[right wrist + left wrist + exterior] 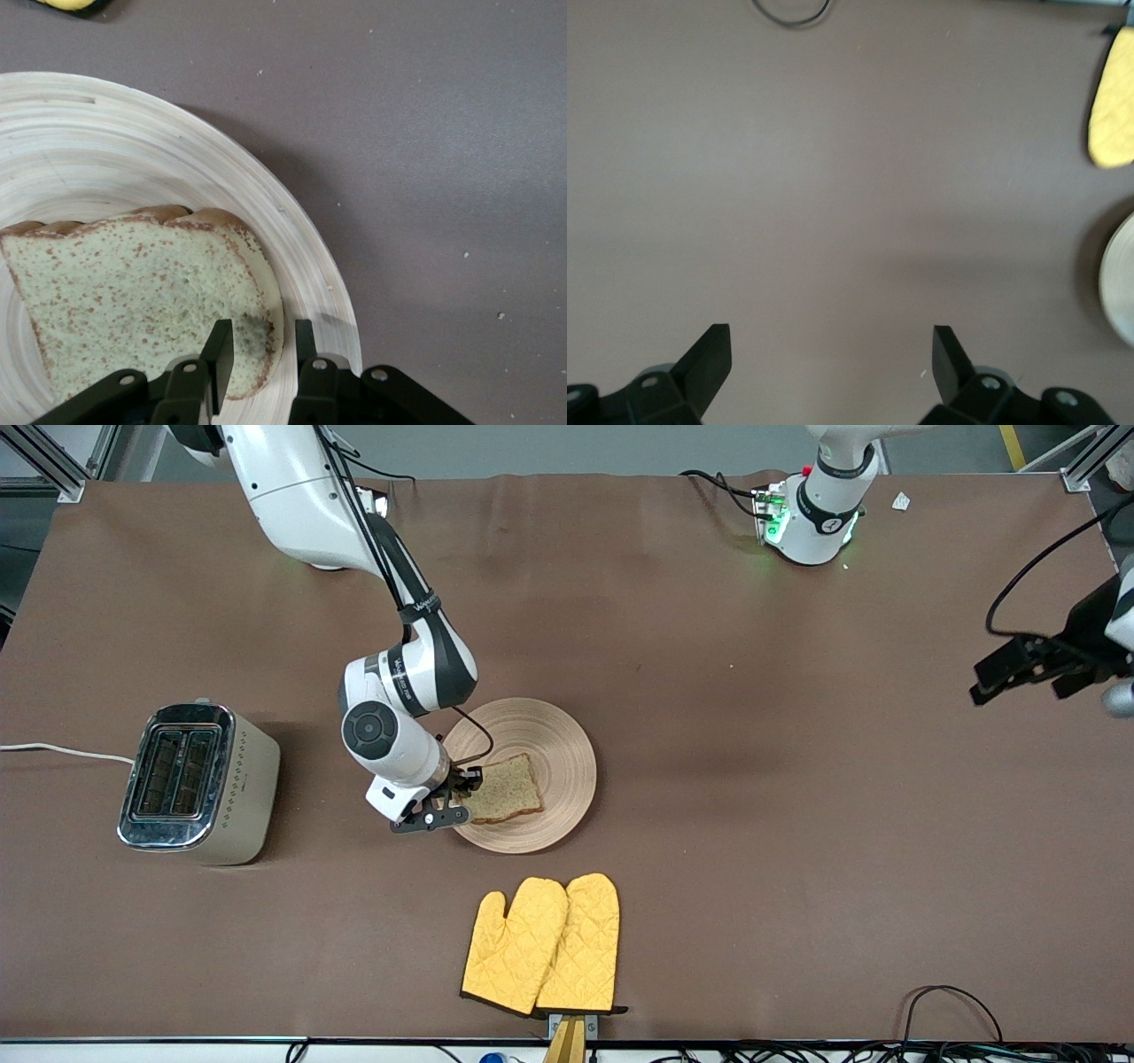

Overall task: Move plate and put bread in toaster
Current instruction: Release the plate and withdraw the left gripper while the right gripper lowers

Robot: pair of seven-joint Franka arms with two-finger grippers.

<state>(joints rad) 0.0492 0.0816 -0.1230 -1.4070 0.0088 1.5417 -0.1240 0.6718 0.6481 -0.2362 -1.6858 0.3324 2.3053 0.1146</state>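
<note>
One slice of bread [505,788] lay on the plate [549,735] at mid-desk, its edge between the narrowed fingers of my right claw [259,347]; I could not confirm a firm grip. I judged the pinch should seat on the crust before lifting toward the toaster [197,784] at the right arm's end. The left claw [831,350] moved open over bare desk [797,779].

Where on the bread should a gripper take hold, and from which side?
By the crust edge nearest the toaster, from above: the bread lies flat on the plate, so only its thin rim fits between fingers. The right gripper straddles that edge.
</note>
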